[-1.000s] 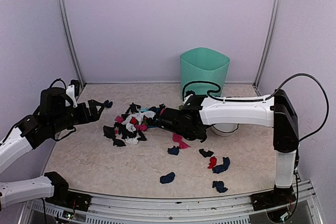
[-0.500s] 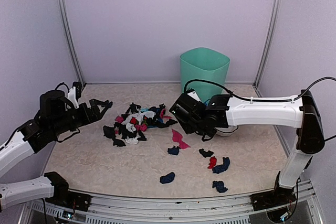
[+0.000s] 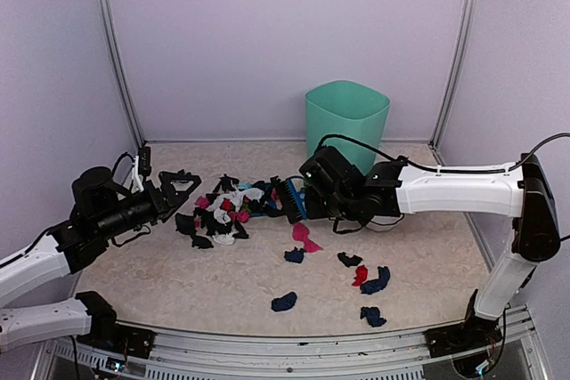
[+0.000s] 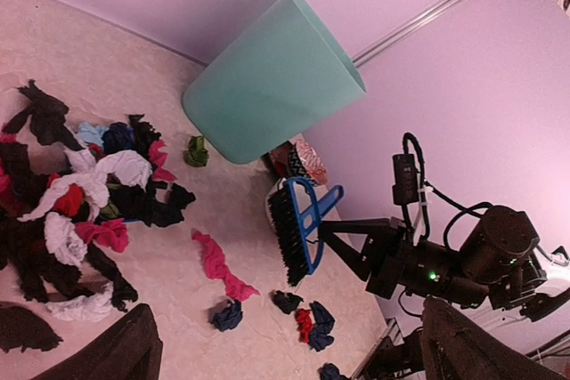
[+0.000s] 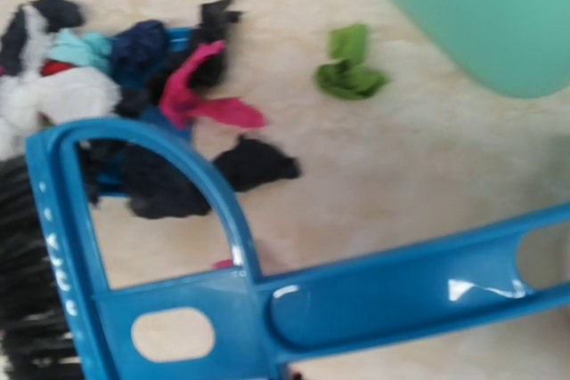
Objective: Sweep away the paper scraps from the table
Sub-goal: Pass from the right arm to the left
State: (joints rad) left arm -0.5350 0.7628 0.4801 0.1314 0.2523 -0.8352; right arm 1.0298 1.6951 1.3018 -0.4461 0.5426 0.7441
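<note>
Left pincer [image 3: 183,183]: jaws wide apart, nothing between them. Over the last second it has crept rightward and a little lower, and now hangs just off the left edge of the main heap of paper scraps [image 3: 227,206]. It does not touch them. The heap lies mid-tabletop [image 3: 169,282] in black, white, pink and red, and its outline looks the same as a second ago, so I judge that no real sweep has landed in this interval. A trace of blue shows under its right side, and I cannot tell what that is. Right pincer [image 3: 310,195]: clamped together on the handle of the blue brush [image 3: 292,200]. A second ago this wrist sat low over the heap's right edge. It then turned its jaws toward the heap at about the same height, and now the brush stands with its dark bristles facing the heap, at or just beside its right margin. This reads as an approach for a stroke, not a finished one. Further right and nearer the front rim, the stray scraps [image 3: 361,275] lie where they lay before. They are pink, dark blue, black and red, well apart from the heap and unswept. A green scrap [image 5: 349,73] sits alone near the foot of the teal bin [image 3: 347,122]. Task is early to middling, with the heap gathered but still on the tabletop and the outliers yet to be collected.
</note>
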